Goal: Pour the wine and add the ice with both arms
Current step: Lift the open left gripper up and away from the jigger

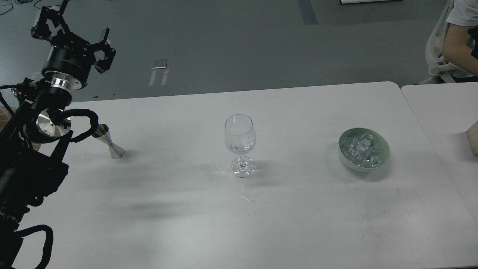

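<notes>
A clear wine glass [240, 144] stands upright at the table's middle; only clear glints show in its bowl, and no wine is in view. The ice [360, 149] is heaped in a pale green bowl [387, 150] to the right. A steel jigger [110, 144] stands at the left, partly behind my left arm's cable. My left gripper [73, 35] is raised high beyond the table's far left edge, open and empty. Only a dark sliver of my right gripper [475, 46] shows at the right edge, its fingers not distinguishable.
A second white table [437, 112] abuts on the right with a beige object [473, 139] at its edge. A seated person [457, 41] is at the top right. A small wet streak [245, 198] lies in front of the glass.
</notes>
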### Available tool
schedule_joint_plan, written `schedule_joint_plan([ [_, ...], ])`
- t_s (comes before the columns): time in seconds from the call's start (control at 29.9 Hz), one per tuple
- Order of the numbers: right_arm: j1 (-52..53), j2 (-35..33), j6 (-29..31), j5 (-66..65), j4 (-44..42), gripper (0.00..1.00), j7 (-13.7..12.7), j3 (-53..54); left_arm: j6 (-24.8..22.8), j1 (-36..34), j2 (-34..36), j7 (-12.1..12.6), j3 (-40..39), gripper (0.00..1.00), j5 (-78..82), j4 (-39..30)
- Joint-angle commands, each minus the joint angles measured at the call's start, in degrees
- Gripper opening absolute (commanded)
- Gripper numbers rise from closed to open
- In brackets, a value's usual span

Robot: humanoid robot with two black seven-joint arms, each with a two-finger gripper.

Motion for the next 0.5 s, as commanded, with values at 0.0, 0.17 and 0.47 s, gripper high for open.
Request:
schedule_joint_plan([
  [0.0,-0.1,-0.1,0.0,-6.6,3.2,1.00,0.0,-2.3,-0.9,0.5,0.1,0.1,0.2,0.97,0.1,0.2],
  [0.17,0.4,-4.7,0.0,-23.2,7.0,1.00,0.0,-8.1,-2.9,0.7,0.6,0.2,0.2,0.96,0.6,0.3],
  [0.47,10.8,-10.0,0.6,-37.2,9.2,1.00,0.0,-27.5,-5.1,0.9,0.6,0.7,2.9,0.94,0.3,2.2],
])
